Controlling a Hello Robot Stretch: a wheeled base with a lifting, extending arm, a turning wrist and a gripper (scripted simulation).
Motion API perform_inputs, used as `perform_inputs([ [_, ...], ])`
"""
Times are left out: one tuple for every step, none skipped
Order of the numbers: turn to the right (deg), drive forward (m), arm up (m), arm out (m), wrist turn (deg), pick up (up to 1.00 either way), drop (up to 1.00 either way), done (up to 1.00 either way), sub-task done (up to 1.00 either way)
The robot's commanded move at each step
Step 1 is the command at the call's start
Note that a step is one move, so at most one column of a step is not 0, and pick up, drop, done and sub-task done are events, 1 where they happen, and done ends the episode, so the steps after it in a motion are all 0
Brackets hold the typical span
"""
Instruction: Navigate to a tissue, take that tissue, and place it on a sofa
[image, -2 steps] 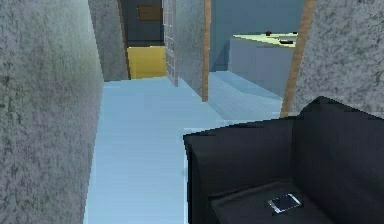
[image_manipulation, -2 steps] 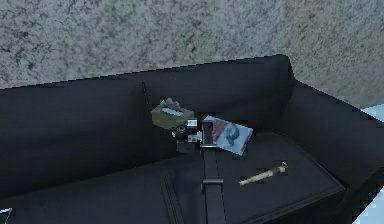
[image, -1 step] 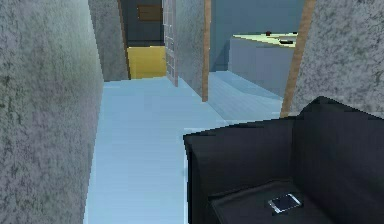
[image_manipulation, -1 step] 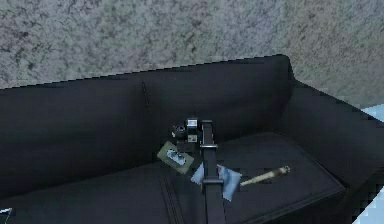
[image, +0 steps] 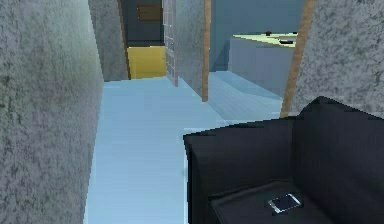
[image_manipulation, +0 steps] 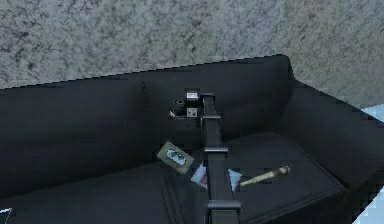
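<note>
At sofa (image_manipulation: 90, 130) backrest: tool (image_manipulation: 180, 109) barely visible vs black; load unclear.

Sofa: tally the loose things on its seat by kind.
Phone: 1
Box: 1
Stick: 1
Pale scrap: 1
Total on the sofa: 4
</note>
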Motion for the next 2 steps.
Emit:
perform_inputs([
  [0.0, 0.0, 0.0, -0.08, 0.0, 0.0, 0.0, 0.0, 0.0],
  [0.0, 0.0, 0.0, 0.0, 0.0, 0.0, 0.0, 1.0, 0.0],
])
